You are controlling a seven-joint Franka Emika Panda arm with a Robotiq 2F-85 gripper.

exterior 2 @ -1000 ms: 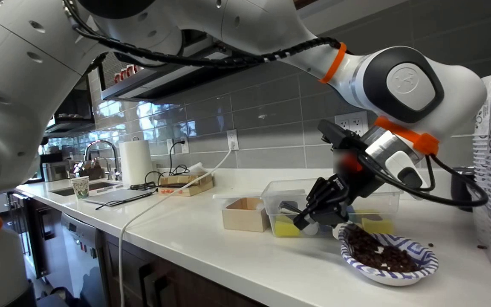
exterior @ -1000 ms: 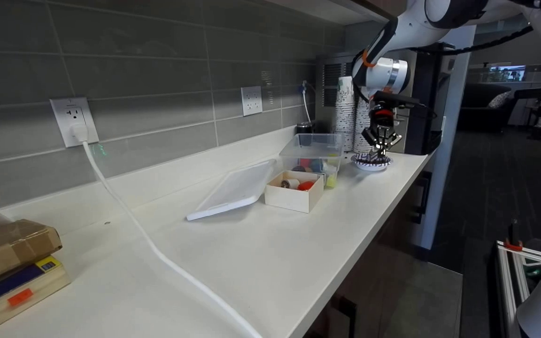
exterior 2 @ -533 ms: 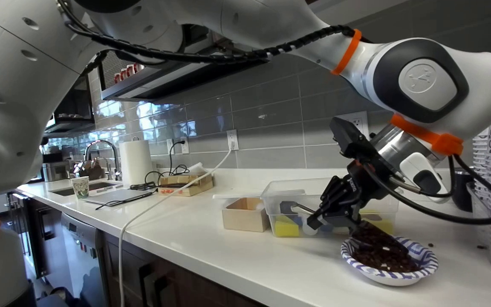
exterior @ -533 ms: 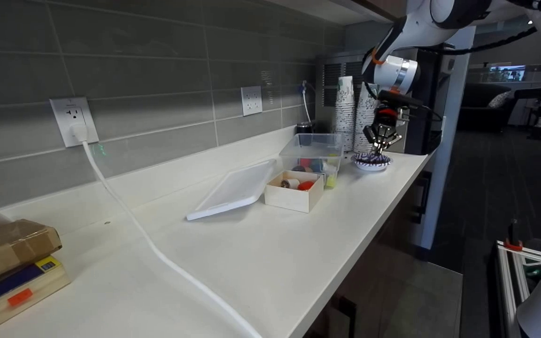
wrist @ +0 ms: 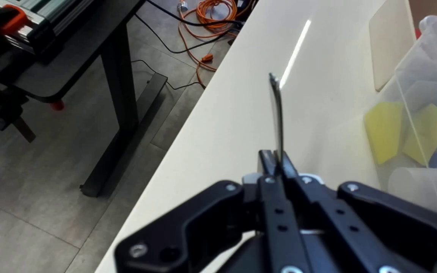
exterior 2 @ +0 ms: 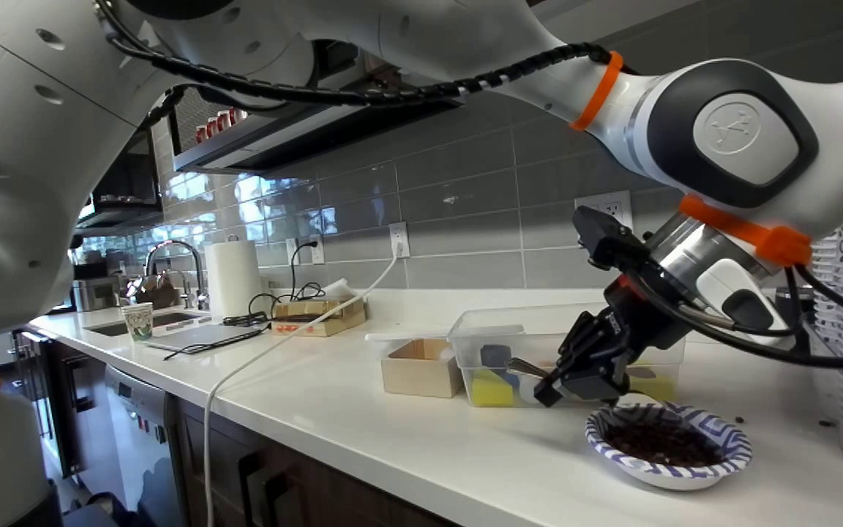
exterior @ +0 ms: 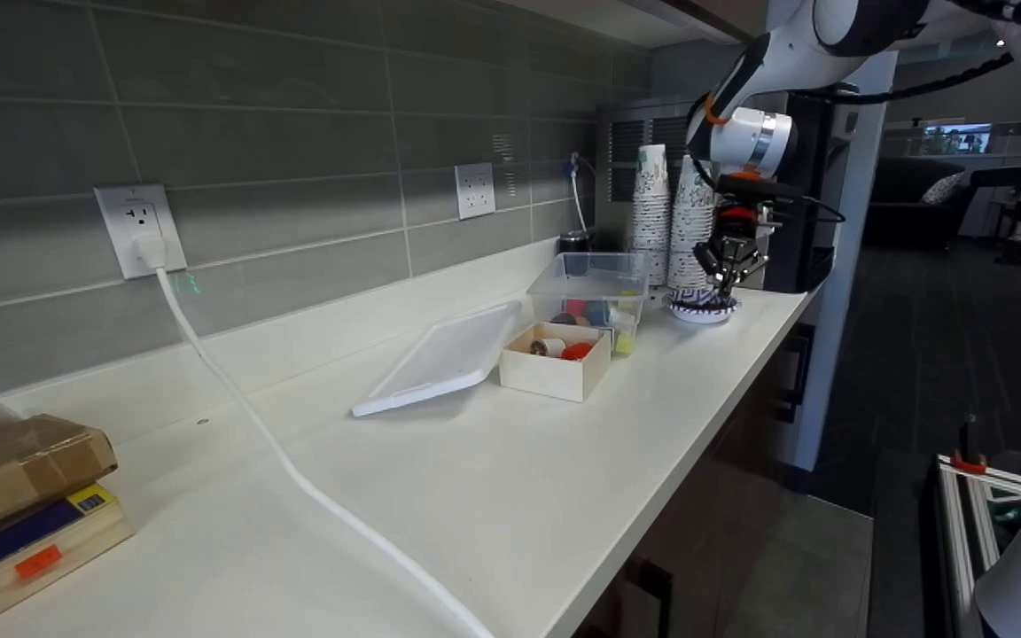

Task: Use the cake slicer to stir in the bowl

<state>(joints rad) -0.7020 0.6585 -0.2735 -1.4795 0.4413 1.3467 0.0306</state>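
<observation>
Two black fingers (wrist: 274, 198) of the gripper (wrist: 277, 161), barely parted, pinch the cake slicer (wrist: 279, 113), its metal handle (exterior 2: 525, 367) poking out beyond them; just below the gripper, the blue-and-white patterned bowl (exterior 2: 664, 475) of dark bits (exterior 2: 667, 445) sits on the counter (exterior 2: 465, 439).

Paper cups (exterior: 650, 213) are stacked near a clear plastic box (exterior 2: 471, 357) — a wooden box (exterior: 541, 374) is tucked right beside it, white lid (exterior: 444, 354) kinda tilted next to that. A white cord (exterior: 302, 479) is plugged into the wall outlet (exterior: 140, 215).
</observation>
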